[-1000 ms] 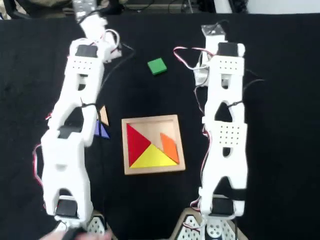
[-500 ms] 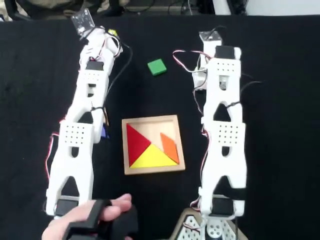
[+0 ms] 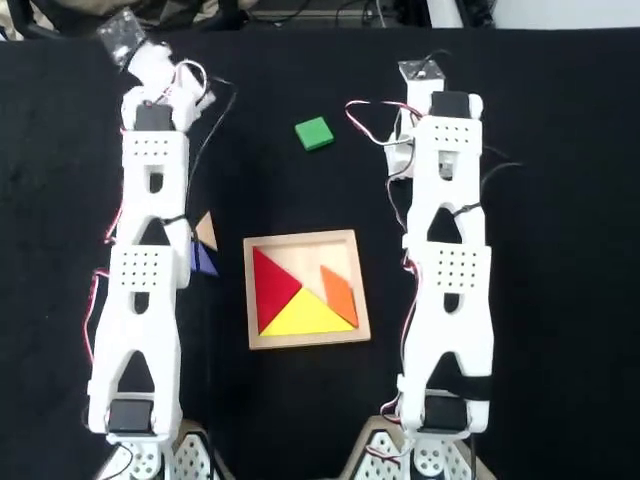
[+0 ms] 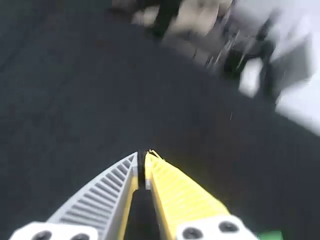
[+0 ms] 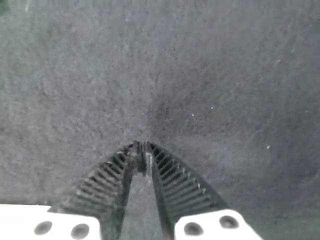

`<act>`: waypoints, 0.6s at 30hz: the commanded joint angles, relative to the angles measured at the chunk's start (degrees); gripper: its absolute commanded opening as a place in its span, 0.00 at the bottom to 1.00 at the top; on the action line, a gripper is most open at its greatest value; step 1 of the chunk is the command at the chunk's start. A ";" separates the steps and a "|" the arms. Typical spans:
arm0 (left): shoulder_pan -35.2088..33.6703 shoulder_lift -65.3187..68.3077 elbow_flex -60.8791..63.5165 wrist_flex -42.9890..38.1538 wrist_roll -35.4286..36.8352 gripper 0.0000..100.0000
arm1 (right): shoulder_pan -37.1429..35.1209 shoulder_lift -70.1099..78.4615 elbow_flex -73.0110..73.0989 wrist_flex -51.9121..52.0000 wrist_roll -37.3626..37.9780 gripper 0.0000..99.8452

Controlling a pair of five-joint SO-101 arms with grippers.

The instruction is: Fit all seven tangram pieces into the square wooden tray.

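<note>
the left claw (image 4: 144, 156), pressed together and empty like the right claw (image 5: 143, 148), swings out beyond the wooden tray (image 3: 300, 239), so nothing new gets placed.

Table (image 3: 560, 250) covered in matte black cloth; fine pale specks on the weave in the right wrist view; light even across it. Past the far edge: dark cables (image 3: 330, 12); a white surface (image 3: 570, 12) at one corner; room beyond blurred, pale and dark shapes.
</note>
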 commanded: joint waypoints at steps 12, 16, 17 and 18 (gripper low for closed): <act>9.01 -15.56 -4.00 38.86 -5.54 0.04 | -0.79 -0.84 -1.54 -0.79 -0.44 0.01; 14.46 -16.79 -3.82 37.10 -0.44 0.04 | -0.53 -0.84 -1.54 -0.79 -0.44 0.01; 15.78 -16.62 -3.56 34.81 -0.09 0.04 | -0.26 -0.84 -1.71 -0.79 -0.44 0.01; 17.10 -16.09 -3.56 32.62 -0.09 0.04 | 0.44 -0.84 -1.98 -0.79 -0.44 0.01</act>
